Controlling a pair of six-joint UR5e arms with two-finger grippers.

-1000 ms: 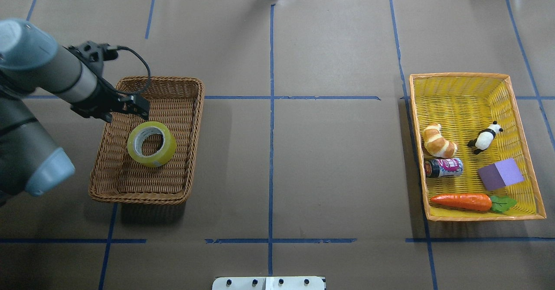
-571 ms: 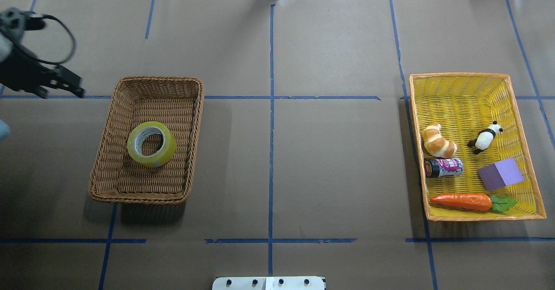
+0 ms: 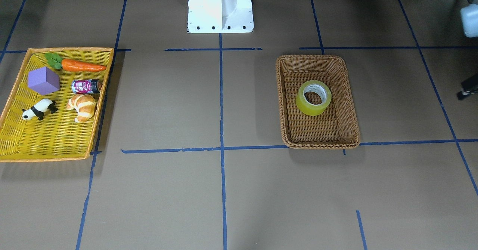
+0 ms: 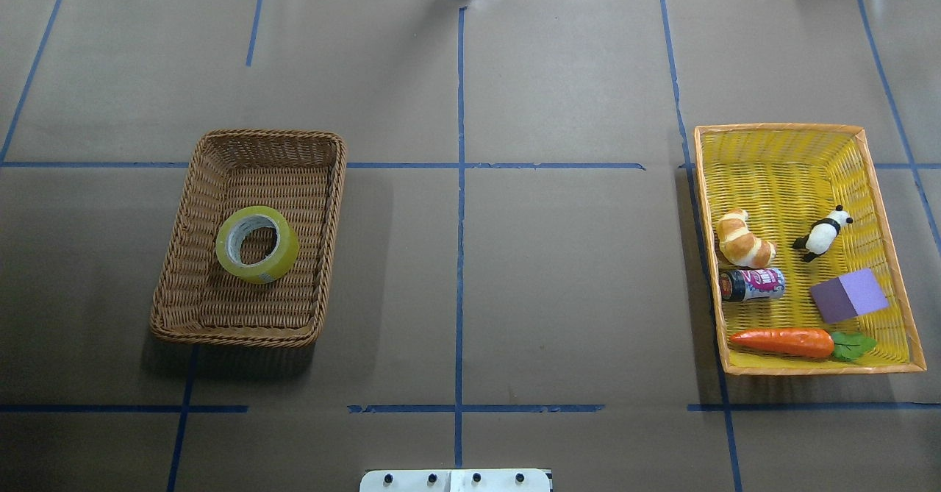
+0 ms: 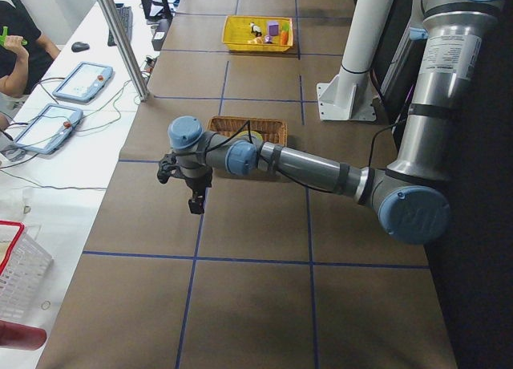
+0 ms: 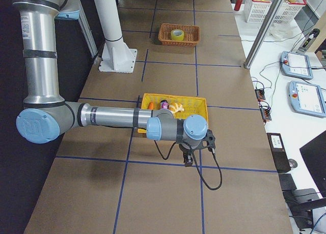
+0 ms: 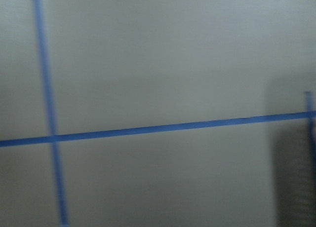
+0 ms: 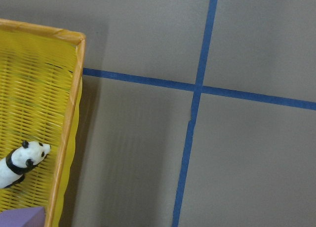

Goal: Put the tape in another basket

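Note:
The yellow-green tape (image 4: 257, 244) lies flat in the middle of the brown wicker basket (image 4: 184, 257) on the table's left half; it also shows in the front view (image 3: 313, 97). No gripper touches it. My left gripper (image 5: 195, 202) hangs over bare table beyond the basket's outer side, out of the overhead view; only a dark sliver of it shows at the front view's right edge. I cannot tell if it is open or shut. My right gripper (image 6: 188, 160) hangs beside the yellow tray; I cannot tell its state.
A shallow yellow tray (image 4: 779, 154) with an orange rim stands at the right, holding a croissant (image 4: 744, 240), a panda (image 4: 822, 233), a can (image 4: 753, 284), a purple block (image 4: 849, 296) and a carrot (image 4: 786, 341). The robot's white base (image 3: 220, 7) stands at the table's near edge.
My left arm has drawn back from over the wicker basket to the left and left the overhead view. The tape stays in the basket, unmoved.

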